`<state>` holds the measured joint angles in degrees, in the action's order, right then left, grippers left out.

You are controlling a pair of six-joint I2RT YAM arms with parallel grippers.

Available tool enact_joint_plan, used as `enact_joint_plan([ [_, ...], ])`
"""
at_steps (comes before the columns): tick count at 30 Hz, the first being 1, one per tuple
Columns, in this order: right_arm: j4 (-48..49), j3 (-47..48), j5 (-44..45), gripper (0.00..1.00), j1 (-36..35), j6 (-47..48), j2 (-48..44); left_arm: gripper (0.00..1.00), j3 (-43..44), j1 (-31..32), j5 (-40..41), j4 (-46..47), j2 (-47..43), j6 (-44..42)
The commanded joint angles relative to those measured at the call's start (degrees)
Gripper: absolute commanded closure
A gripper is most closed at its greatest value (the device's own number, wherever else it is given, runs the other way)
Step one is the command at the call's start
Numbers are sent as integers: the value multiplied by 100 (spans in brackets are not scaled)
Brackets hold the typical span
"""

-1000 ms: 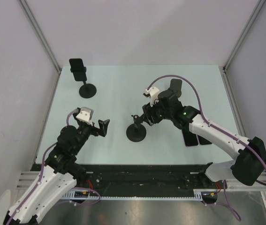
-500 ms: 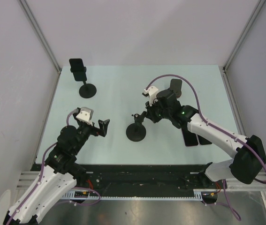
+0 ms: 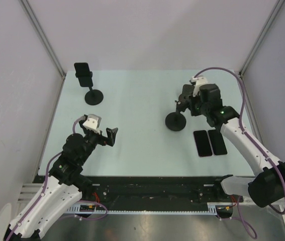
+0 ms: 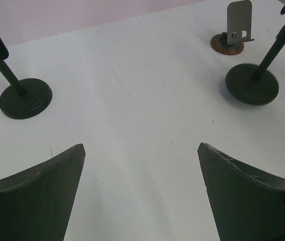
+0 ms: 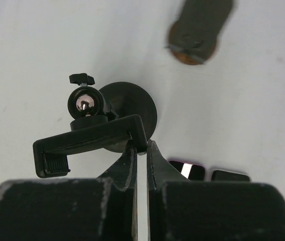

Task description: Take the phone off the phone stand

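A black phone [image 3: 83, 73] sits clamped in the phone stand [image 3: 93, 96] at the far left of the table; the left wrist view shows that stand's base [image 4: 25, 98]. My left gripper [image 3: 111, 136] hangs open and empty [image 4: 141, 148] near the front left, well short of it. My right gripper [image 3: 183, 104] is shut on the clamp arm of a second, empty black stand [image 3: 175, 121] at the right. In the right wrist view its fingertips [image 5: 142, 146] pinch the clamp's corner above the round base [image 5: 132, 108].
Two dark phones [image 3: 201, 143] [image 3: 217, 141] lie flat side by side at the right, just in front of the empty stand. A small grey metal stand on a brown disc [image 4: 235, 31] stands behind it. Grey walls close in both table sides.
The right gripper closed on the empty stand's clamp and carried the stand from the table's middle back and to the right. The left arm has not moved.
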<state>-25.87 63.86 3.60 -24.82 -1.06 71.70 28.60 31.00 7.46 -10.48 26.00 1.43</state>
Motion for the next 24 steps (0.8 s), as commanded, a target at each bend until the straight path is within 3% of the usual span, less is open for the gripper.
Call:
enact_joint_plan([
  [1,284,637,229,100,949,-166,-262,0,49,20,176,99,28,-126],
  [11,608,1322,300,100,2375,-70,713,0,58,-33,458,90,125,-319],
  [24,1101,2596,18,100,2904,80,2304,0,76,-182,546,108,406,-354],
])
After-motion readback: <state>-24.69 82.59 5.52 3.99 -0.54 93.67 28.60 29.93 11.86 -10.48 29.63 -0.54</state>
